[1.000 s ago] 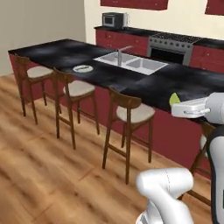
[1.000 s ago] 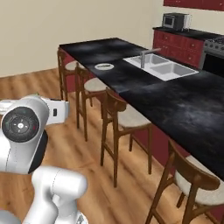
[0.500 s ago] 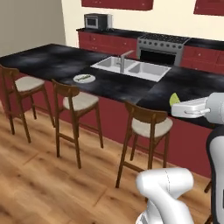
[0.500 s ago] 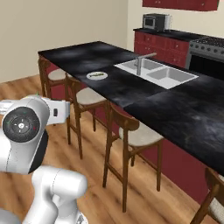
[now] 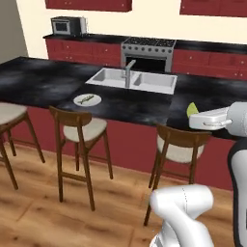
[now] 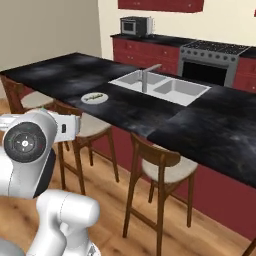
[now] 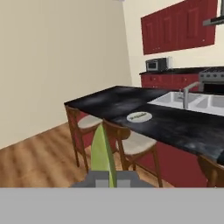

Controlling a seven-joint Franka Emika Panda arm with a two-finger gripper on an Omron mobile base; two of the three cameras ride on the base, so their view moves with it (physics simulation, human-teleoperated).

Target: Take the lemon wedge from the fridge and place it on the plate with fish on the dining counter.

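Note:
My gripper [image 5: 191, 117] is shut on the lemon wedge [image 5: 191, 109], a yellow-green pointed piece that sticks up between the finger tips [image 7: 101, 176] in the hand view [image 7: 104, 151]. The hand hangs over the floor on the stool side of the dining counter [image 5: 38, 82]. On that black top, left of the sink, sits the small white plate [image 5: 87, 100] with the slender olive fish [image 5: 86, 99] on it. The plate [image 6: 94, 98] also shows in the right base view and ahead of the hand [image 7: 139, 117]. The fridge is out of view.
Wooden stools [image 5: 79, 130] [image 5: 181, 144] stand along the counter's red base between me and the top. The grey sink [image 5: 129, 79] and faucet [image 5: 128, 67] lie right of the plate. A stove [image 5: 147, 50], microwave [image 5: 67, 25] and red wall cabinets line the back wall.
The whole scene has swung across both base views as the base drives; the counter, plate and stools now stand nearer and more square-on. The gripper stays shut on the lemon wedge.

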